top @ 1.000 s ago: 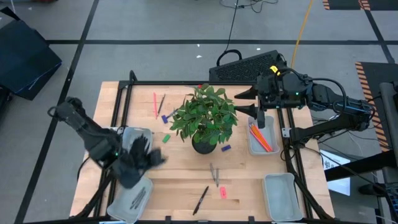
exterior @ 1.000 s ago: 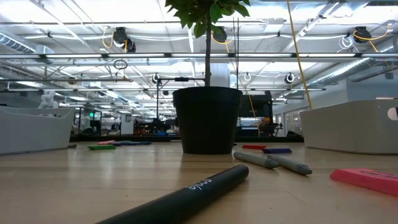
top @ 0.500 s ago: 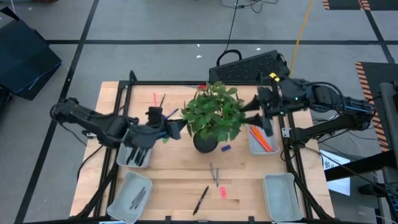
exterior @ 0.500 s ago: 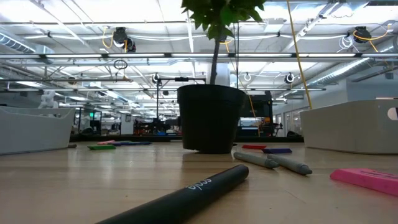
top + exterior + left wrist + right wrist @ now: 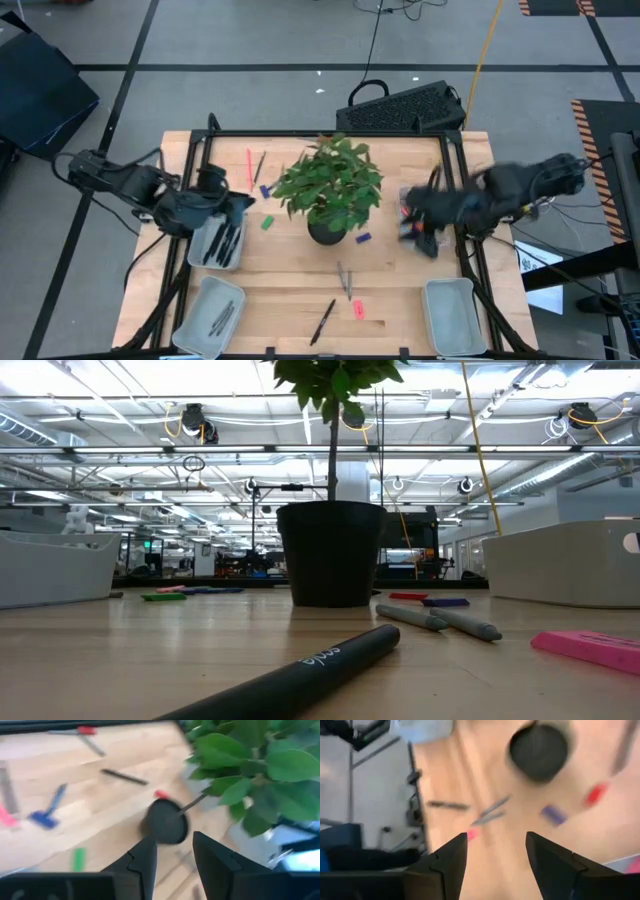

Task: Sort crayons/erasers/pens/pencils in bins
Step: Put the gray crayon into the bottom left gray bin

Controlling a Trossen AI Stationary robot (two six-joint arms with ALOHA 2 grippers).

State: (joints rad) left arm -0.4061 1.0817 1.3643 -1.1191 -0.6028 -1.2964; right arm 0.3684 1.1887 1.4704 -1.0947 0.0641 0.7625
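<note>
My left gripper hovers open over the far left bin, which holds black pens. My right gripper is open too, blurred, above the far right bin with orange pencils. On the table lie a red pencil, a blue eraser, a green eraser, a purple eraser, two grey sticks, a black pen and a pink eraser. Neither gripper has anything between its fingers.
A potted plant in a dark round pot stands upright mid-table between the arms. Two more bins sit at the near left and near right corners. A black frame runs round the table.
My left gripper rose, swung toward the plant, then drew back toward the table's left over the far left bin. The plant tipped toward the right meanwhile and stands upright again. My right gripper moved from the far edge toward the near edge.
</note>
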